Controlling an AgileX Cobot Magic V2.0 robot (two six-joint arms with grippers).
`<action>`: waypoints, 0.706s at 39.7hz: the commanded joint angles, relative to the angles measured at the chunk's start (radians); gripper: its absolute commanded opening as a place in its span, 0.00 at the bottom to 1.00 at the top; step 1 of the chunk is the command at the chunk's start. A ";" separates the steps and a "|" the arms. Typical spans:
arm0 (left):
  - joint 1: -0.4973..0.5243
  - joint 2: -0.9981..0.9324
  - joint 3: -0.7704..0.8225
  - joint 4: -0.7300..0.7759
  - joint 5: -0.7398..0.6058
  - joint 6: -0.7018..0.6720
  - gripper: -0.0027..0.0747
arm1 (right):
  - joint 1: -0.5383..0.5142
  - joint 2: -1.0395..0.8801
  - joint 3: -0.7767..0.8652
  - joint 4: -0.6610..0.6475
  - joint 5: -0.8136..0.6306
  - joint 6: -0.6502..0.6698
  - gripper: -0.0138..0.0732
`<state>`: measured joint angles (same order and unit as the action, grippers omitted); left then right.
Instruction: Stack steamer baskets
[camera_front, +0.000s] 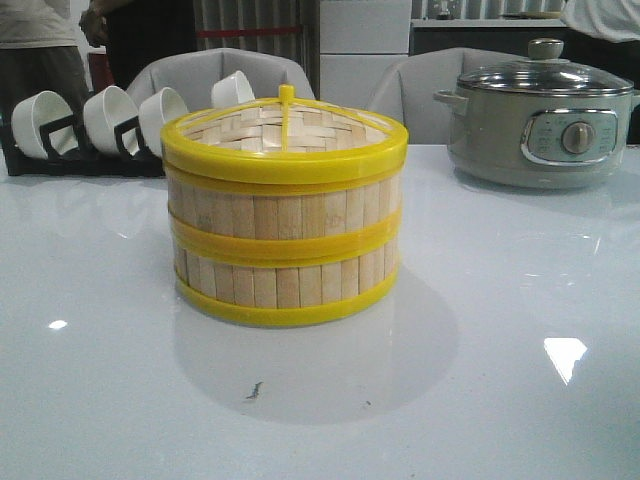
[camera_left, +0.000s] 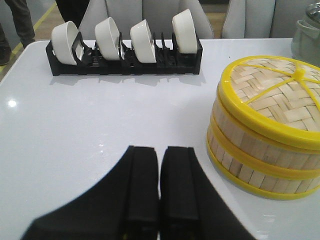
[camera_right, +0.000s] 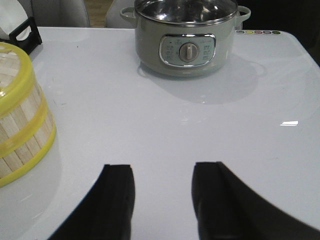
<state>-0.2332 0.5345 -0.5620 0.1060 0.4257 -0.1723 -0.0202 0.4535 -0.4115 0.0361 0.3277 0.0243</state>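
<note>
Two steamer baskets stand stacked in the middle of the white table, the upper basket (camera_front: 285, 208) resting on the lower basket (camera_front: 285, 285). A woven bamboo lid (camera_front: 285, 135) with yellow rim and knob sits on top. In the left wrist view the stacked baskets (camera_left: 260, 160) are off to one side of my left gripper (camera_left: 160, 150), which is shut with nothing between its fingers. My right gripper (camera_right: 162, 167) is open and empty over bare table, with the stacked baskets (camera_right: 20, 130) apart from it. Neither gripper appears in the front view.
A black rack (camera_left: 125, 65) with several white bowls (camera_front: 110, 118) stands at the back left. A grey electric pot (camera_front: 540, 120) with a glass lid stands at the back right. Chairs and people are behind the table (camera_front: 500, 400).
</note>
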 joint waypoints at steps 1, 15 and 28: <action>-0.001 0.002 -0.029 -0.002 -0.083 -0.008 0.16 | -0.006 -0.038 0.045 -0.002 -0.164 0.001 0.61; -0.001 0.002 -0.029 -0.002 -0.083 -0.008 0.16 | -0.006 -0.129 0.129 -0.001 -0.242 0.001 0.61; -0.001 0.002 -0.029 -0.002 -0.083 -0.008 0.16 | -0.006 -0.129 0.129 0.000 -0.250 0.001 0.22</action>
<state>-0.2332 0.5345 -0.5620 0.1060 0.4257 -0.1723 -0.0202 0.3199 -0.2546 0.0385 0.1787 0.0263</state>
